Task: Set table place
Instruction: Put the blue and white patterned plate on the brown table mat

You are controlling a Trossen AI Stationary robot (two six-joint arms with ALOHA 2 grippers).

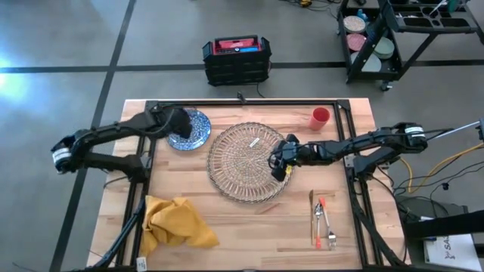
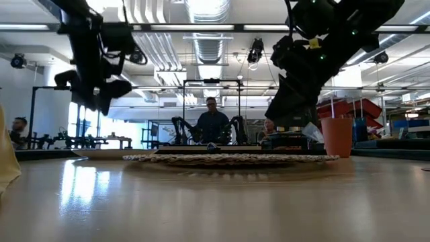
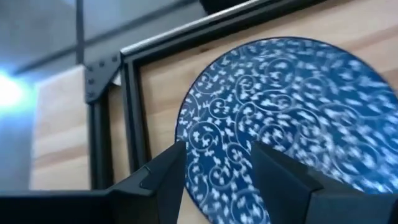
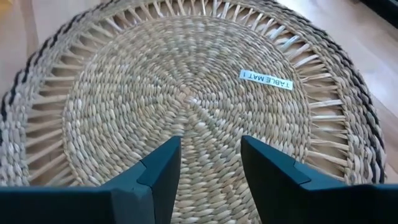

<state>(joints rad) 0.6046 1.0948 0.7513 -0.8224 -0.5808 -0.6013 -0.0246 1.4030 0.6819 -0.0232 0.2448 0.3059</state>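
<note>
The surface [image 1: 249, 219], a light-wood top inside a black frame rail, carried everything for the place, still scattered. Largest on it was the round woven mat [image 1: 248, 161] at the centre; the helperless eye reads straw weave with a small white label, not glass. The right gripper [image 4: 210, 163] hung over the mat's right edge with its fingers [image 4: 163, 168] apart and nothing between them. If it closed on the loose, open rim, the mat could flex, drag, or lift lopsided, and a slide to the right could bring it toward the cutlery.

The yellow napkin [image 1: 175, 221] lay crumpled at the near left corner, its left edge by the frame rail; a snag on the rail was likely in my view if it were pulled flat.

The blue-patterned plate [image 1: 189, 129] sat at the far left, just beside the mat. The left gripper [image 3: 216, 163] was above its left rim, fingers [image 3: 171, 171] spread and empty. A pinch on the thin glazed edge could slip, tipping the plate against the rail or the mat.

The red cup [image 1: 320, 118] stood upright far right, near the right arm, where an elbow swing could topple it.

The orange-handled cutlery [image 1: 323, 221] lay near right, untouched
</note>
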